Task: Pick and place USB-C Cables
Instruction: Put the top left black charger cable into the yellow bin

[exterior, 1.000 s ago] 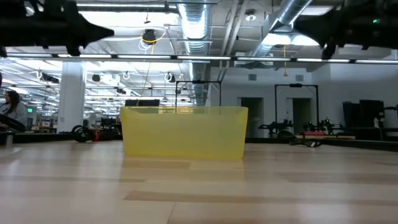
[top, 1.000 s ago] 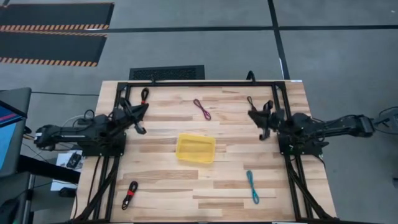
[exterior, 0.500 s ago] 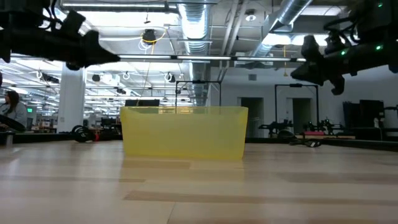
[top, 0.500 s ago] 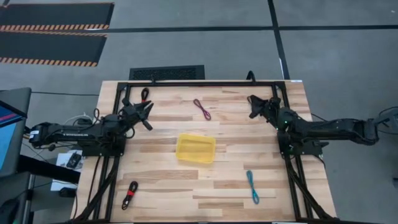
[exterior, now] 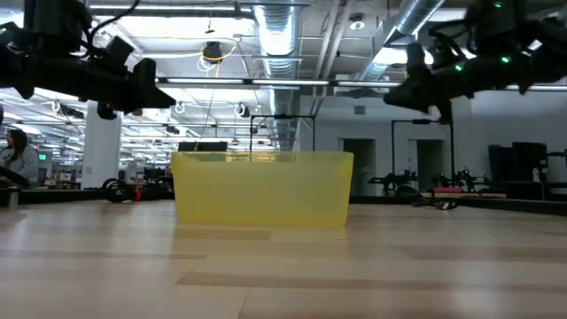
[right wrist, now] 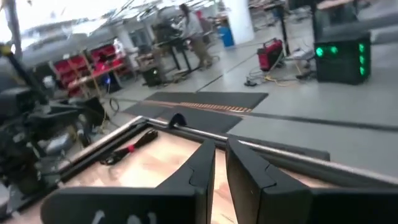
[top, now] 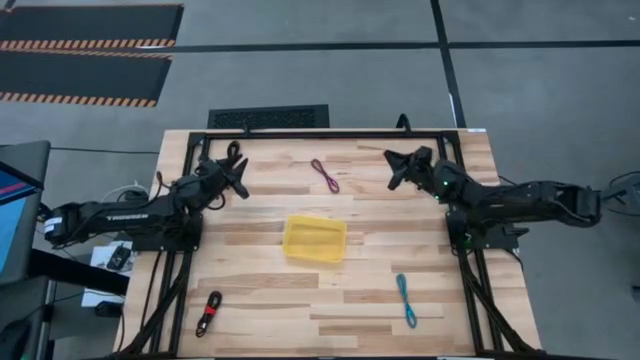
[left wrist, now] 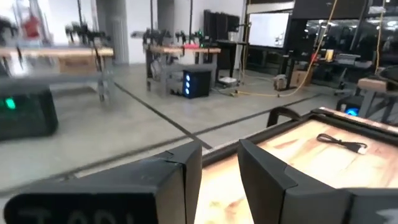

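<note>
A yellow tray [top: 315, 238] stands mid-table. Around it lie thin cables: a maroon one [top: 324, 175] toward the far edge, a teal one [top: 405, 300] near right, a black-and-red one [top: 208, 312] near left, and another black-and-red one [top: 232, 151] [right wrist: 130, 149] at the far left corner. My left gripper [top: 240, 180] [left wrist: 219, 168] hovers level just beside that far-left cable, open, with nothing between its fingers. My right gripper [top: 392, 165] [right wrist: 221, 168] hovers level over the far right of the table, its fingers a narrow gap apart and empty.
A black metal frame [top: 320, 133] runs along the table's far edge and down both sides. A dark cable [left wrist: 342, 143] lies on the wood ahead of my left gripper. The wood between tray and cables is bare. Beyond the table is a workshop floor.
My left gripper has swung toward the table's far edge and sunk a little. My right gripper has swung toward the far edge and the table's left, also a little lower. The cables and tray have stayed where they were.
</note>
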